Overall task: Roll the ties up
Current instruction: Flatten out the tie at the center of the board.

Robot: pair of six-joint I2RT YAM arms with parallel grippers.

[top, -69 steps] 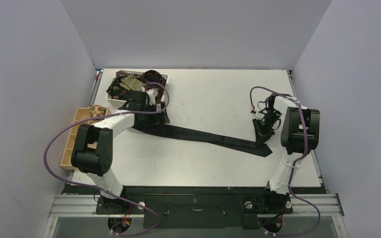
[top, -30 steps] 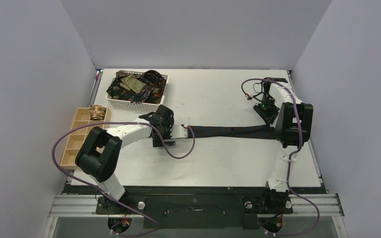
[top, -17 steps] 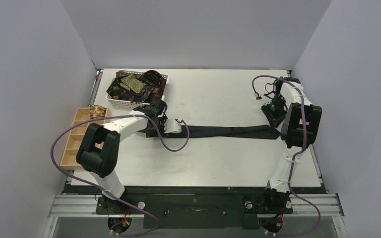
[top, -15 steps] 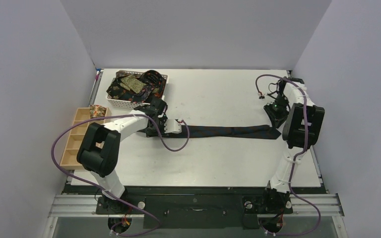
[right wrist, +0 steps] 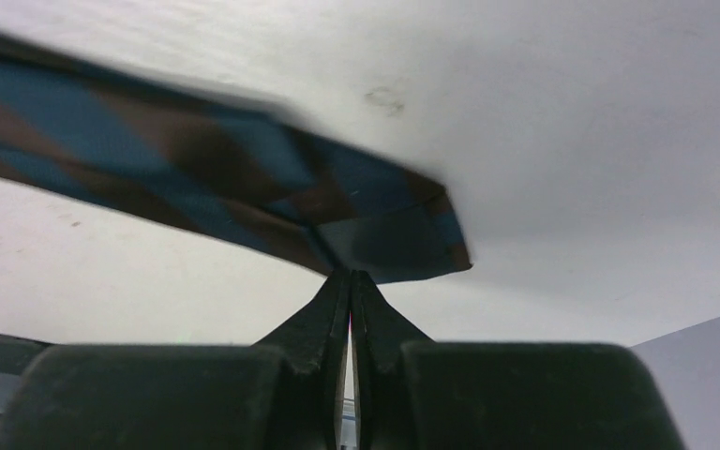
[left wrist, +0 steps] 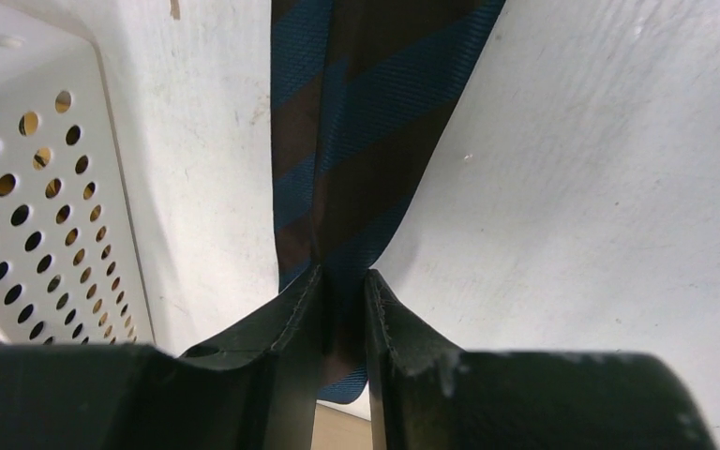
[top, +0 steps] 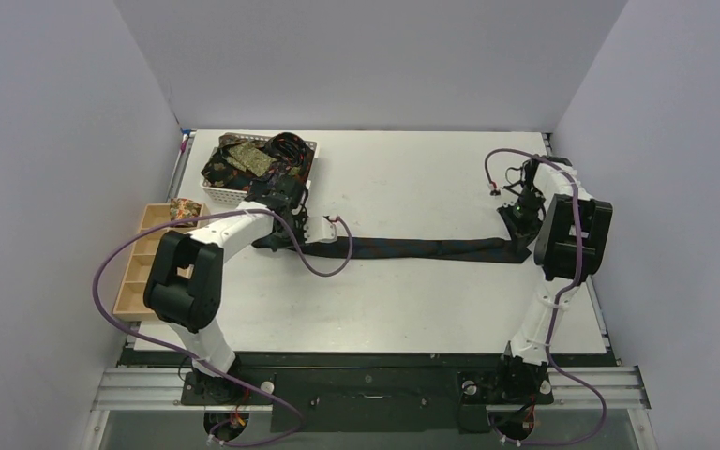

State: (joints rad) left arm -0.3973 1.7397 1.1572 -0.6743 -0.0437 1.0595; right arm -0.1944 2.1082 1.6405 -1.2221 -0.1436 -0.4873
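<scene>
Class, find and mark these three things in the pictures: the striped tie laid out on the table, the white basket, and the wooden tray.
striped tie [top: 431,247], top view, middle of its length
white basket [left wrist: 37,206], left wrist view, perforated wall
wooden tray [top: 131,295], top view, bare near compartment

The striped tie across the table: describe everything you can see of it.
The striped tie is a long, narrow, woven-looking band with diagonal blue and dark brown stripes. It lies unrolled and nearly straight on the white table, running left to right. Its left end, beside the white perforated basket, is pinched between the fingers of the left tool. Its right end looks folded over. The shut right tool meets its edge there, but whether it grips fabric is unclear.
</scene>
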